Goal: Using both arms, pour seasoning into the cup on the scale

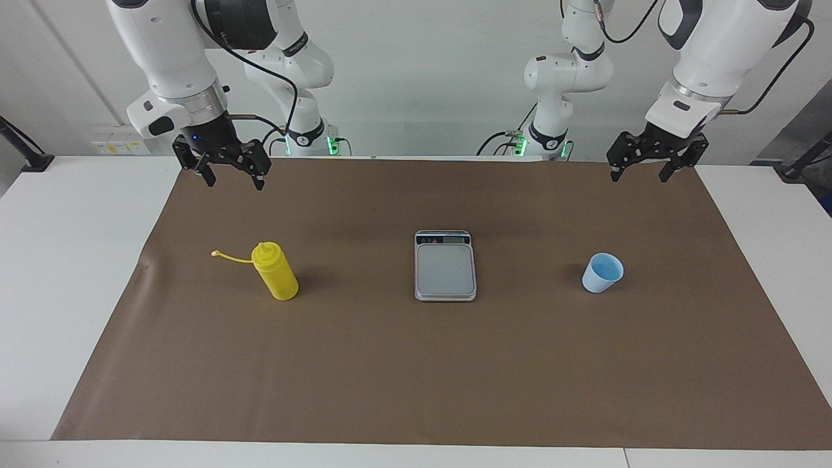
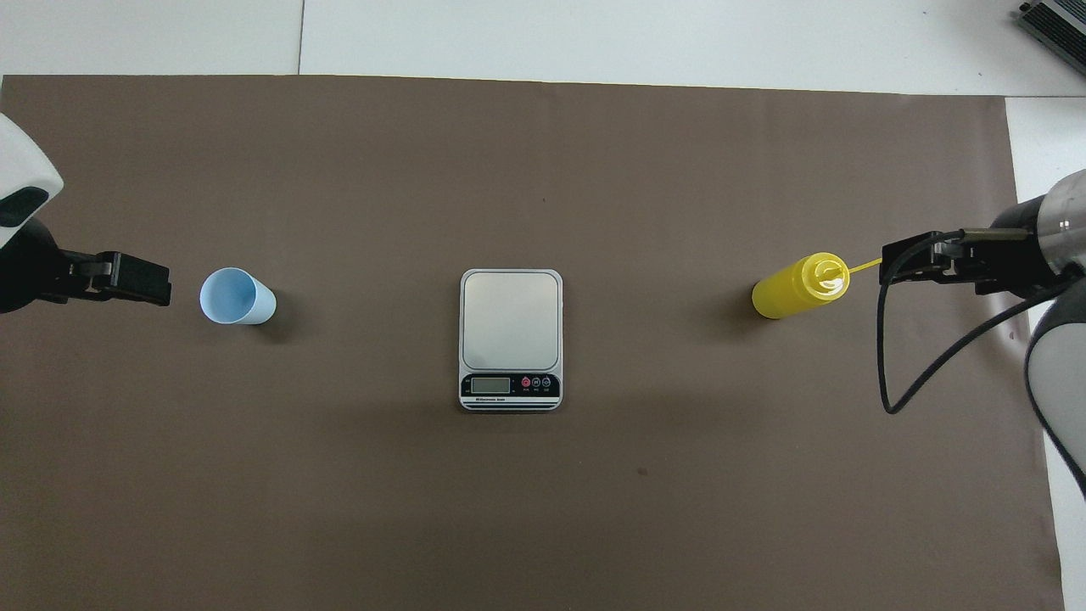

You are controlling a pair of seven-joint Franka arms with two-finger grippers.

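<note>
Now the bottle (image 1: 276, 272) stands upright toward the right arm's end of the bench (image 1: 78, 273), the cup (image 1: 602, 273) toward the left arm's end, the scale (image 1: 445, 265) between them. Both are probably light; the bottle wall looks soft, so grip mid-body. Left claw (image 1: 654, 165) and right claw (image 1: 229, 172) hang spread, empty.

Your right gripper (image 1: 231, 177) hangs raised over the table about midway between front and back, toward the right arm's end, its black fingers (image 1: 209, 175) spread apart and pointing down. Your left gripper (image 1: 642, 172) hangs raised about midway between front and back toward the left arm's end, fingers (image 1: 667, 171) likewise spread and pointing down. Both white arms bend down from above with wrists pointing down.
</note>
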